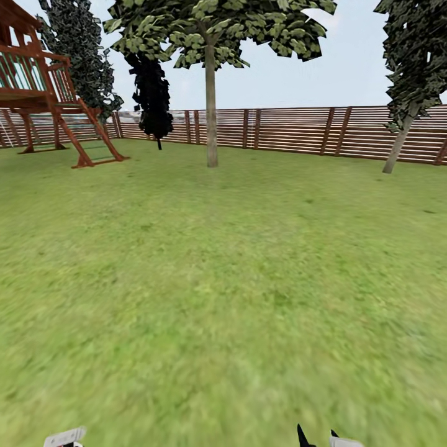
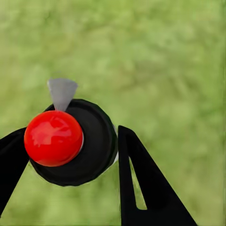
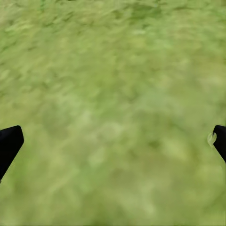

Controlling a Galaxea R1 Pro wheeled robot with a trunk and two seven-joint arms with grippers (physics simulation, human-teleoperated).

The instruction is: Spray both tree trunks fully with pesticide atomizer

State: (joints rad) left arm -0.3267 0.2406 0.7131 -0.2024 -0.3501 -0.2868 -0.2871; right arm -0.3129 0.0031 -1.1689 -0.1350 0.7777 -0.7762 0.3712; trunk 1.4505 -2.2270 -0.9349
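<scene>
The pesticide atomizer [image 2: 96,141] sits between my left gripper's [image 2: 73,134] black fingers, which are shut on it; it shows a round dark body, a glossy red knob and a pale grey nozzle, above blurry grass. My right gripper [image 3: 113,141] hangs open over the grass floor [image 3: 113,70], its fingers wide apart and holding nothing. Far across the lawn stands a tree with a straight pale trunk [image 1: 212,118]. A second tree with a leaning pale trunk [image 1: 396,148] is at the right, by the fence.
A brown slatted fence [image 1: 292,130] runs along the back of the lawn. A red-brown wooden play tower [image 1: 43,93] stands at the far left, with a black-leaved thin tree [image 1: 152,93] beside it. Open grass [image 1: 223,279] stretches between me and the trees.
</scene>
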